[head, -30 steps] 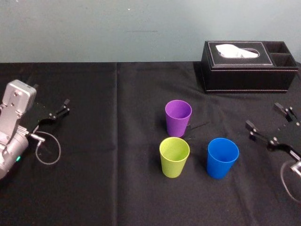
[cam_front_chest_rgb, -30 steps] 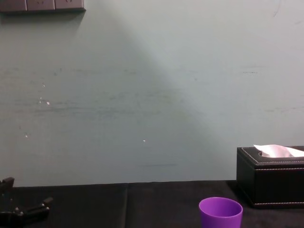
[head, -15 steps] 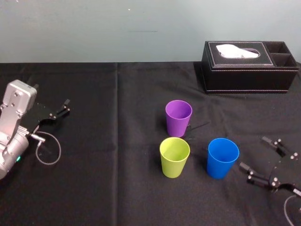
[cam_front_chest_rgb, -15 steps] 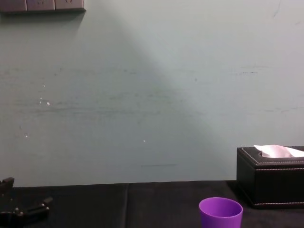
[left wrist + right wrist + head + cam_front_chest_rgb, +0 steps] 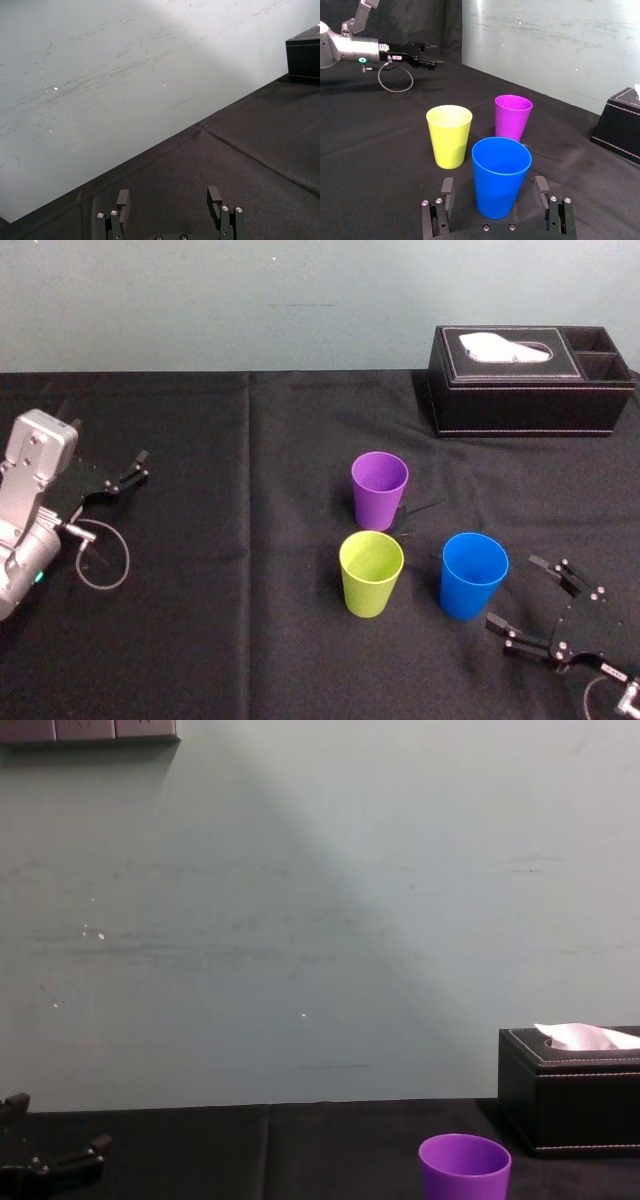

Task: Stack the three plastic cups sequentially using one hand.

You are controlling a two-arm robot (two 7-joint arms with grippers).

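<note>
1. Three cups stand upright, mouths up, on the black-clothed surface [image 5: 200, 620], centre to right of centre in the head view. The purple cup [image 5: 379, 488] is farthest back, the yellow-green cup [image 5: 371, 573] is just below it in the frame, and the blue cup [image 5: 473, 575] is to the right of the yellow-green one. All three stand apart, none nested.
2. Right gripper [image 5: 514, 592] is at the lower right of the head view, low over the surface and just beside the blue cup. Its fingers are spread wide and hold nothing. They point at the cup without touching it. The arm behind is cut off by the frame corner.
3. Left gripper [image 5: 135, 468] is parked at the left edge of the head view, well apart from the cups. Its fingers are parted and empty. A thin cable loop [image 5: 100, 560] lies beside the arm.
4. Chest view: the lower edge cuts the purple cup, so only its rim and upper wall show. The black tissue box [image 5: 530, 380] is cut by the right edge, and the left gripper is a dark shape in the lower left corner.
5. Writing: a small white label on the left arm, seen in the right wrist view, is too small to read.
</note>
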